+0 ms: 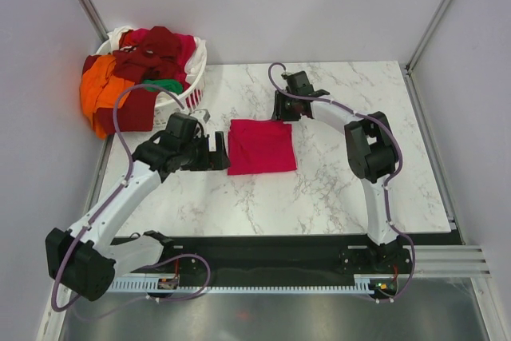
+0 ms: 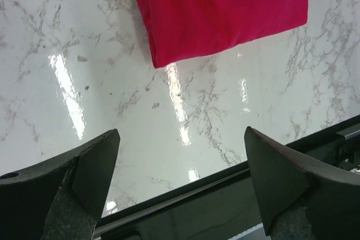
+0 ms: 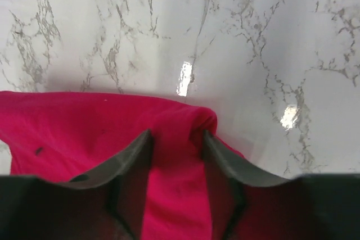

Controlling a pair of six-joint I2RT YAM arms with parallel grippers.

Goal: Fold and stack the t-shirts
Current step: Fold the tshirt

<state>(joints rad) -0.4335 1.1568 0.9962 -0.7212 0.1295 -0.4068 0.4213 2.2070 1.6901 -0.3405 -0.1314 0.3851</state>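
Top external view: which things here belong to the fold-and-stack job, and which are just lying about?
Job in hand:
- folded crimson-pink t-shirt
- heap of t-shirts, maroon, orange and green, unfolded
- left pincer, open beside the folded shirt
- right pincer, pinching cloth at the folded shirt's far edge

Lying about:
- white laundry basket, holding the heap
- marble table

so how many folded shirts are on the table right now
1: the crimson-pink t-shirt, at the centre. The other shirts sit heaped in the laundry basket at the far left corner, unfolded.
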